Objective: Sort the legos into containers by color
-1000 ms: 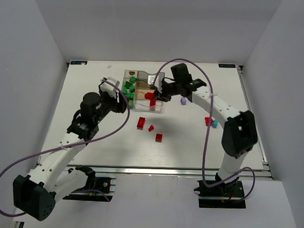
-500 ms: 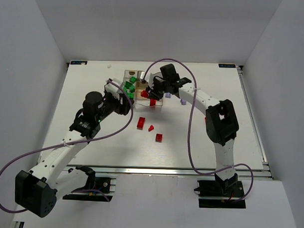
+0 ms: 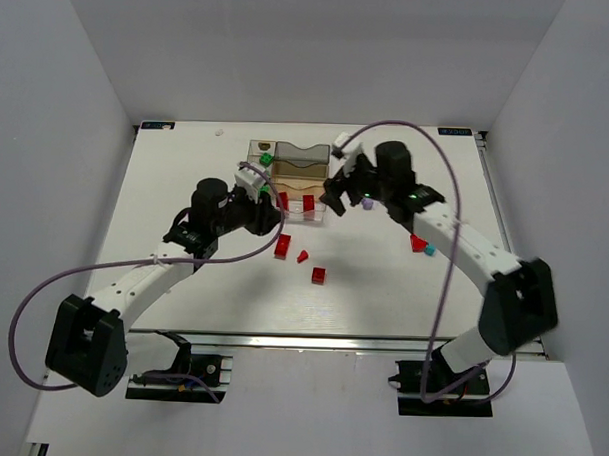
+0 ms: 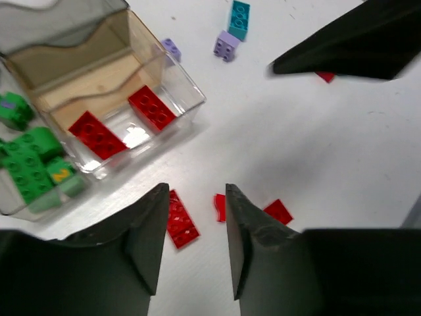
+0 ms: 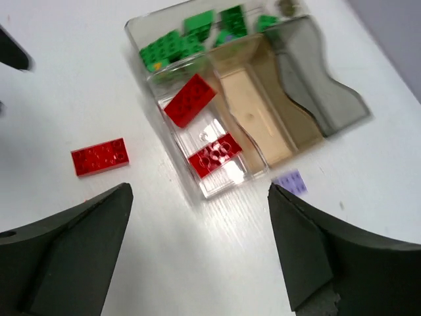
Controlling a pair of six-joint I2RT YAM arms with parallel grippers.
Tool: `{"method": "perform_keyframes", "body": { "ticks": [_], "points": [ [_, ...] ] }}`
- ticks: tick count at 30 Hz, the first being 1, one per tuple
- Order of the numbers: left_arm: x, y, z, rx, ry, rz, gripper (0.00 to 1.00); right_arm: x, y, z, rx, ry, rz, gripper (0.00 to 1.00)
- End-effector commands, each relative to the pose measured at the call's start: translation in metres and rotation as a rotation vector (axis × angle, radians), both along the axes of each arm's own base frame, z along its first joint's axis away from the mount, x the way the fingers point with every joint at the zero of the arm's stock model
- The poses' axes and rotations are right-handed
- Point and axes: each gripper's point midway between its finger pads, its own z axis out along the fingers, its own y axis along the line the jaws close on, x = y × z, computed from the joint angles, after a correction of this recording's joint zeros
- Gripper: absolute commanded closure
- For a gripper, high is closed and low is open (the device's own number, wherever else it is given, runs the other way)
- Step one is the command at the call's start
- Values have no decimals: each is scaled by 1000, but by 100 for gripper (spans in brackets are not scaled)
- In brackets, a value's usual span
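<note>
Since two red legos (image 5: 190, 100) lie in the tray's (image 5: 329, 99) clear compartment beside the greens (image 5: 177, 43), the right pincer (image 5: 198, 197) hangs spread and empty above, while the left pincer (image 4: 195, 197), part-spread, pinching nothing, hovers over loose red legos (image 4: 179, 218) on the worktop (image 4: 296, 145), presumably its next pick

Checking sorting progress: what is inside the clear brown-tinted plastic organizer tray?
Two red studded bricks in one compartment, green studded bricks in the narrow one; the dark far compartment's floor is unclear.
</note>
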Motion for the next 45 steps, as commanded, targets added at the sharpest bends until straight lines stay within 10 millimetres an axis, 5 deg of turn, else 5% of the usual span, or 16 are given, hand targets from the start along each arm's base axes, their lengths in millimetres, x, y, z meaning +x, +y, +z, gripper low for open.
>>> {"method": "perform_keyframes", "body": {
  "ticks": [1, 3, 4, 5, 6, 7, 9, 13, 16, 30, 33, 38, 43, 45],
  "points": [
    [-5, -17, -3, -36, 46, -37, 48, -2, -32, 78, 312, -32, -241, 11],
    [-2, -23, -29, 20, 130, -12, 42, -39, -34, 98, 361, -22, -125, 25],
    [-2, -27, -37, 43, 155, -9, 41, -52, -37, 92, 367, -2, -101, 49],
    [-10, -30, -66, 112, 247, -10, 41, -64, -39, 96, 389, 8, -66, 59],
    [-4, -30, -71, 144, 256, 25, 41, -79, -44, 113, 417, -35, -41, 67],
    [-4, -31, -81, 175, 282, 36, 41, -85, -47, 108, 413, -29, -31, 74],
    [-4, -30, -106, 262, 335, 95, 41, -93, -53, 104, 388, -37, -18, 72],
    [0, -18, -129, 376, 364, 233, 37, -90, -66, 69, 323, -7, -55, 39],
    [4, -14, -133, 420, 343, 298, 35, -91, -72, 64, 334, -10, -55, 28],
    [13, -11, -167, 505, 365, 372, 29, -110, -85, 52, 348, -30, -17, 23],
    [13, -13, -167, 495, 369, 362, 34, -111, -85, 52, 343, -34, -14, 24],
    [12, -21, -155, 463, 357, 323, 77, -111, -86, 50, 338, -36, -14, 27],
    [-13, -59, -111, 391, 267, -39, 84, -108, -90, 50, 326, -66, -30, 30],
    [-18, -60, -99, 413, 190, -123, 83, -109, -91, 51, 324, -75, -28, 31]
  ]
}}
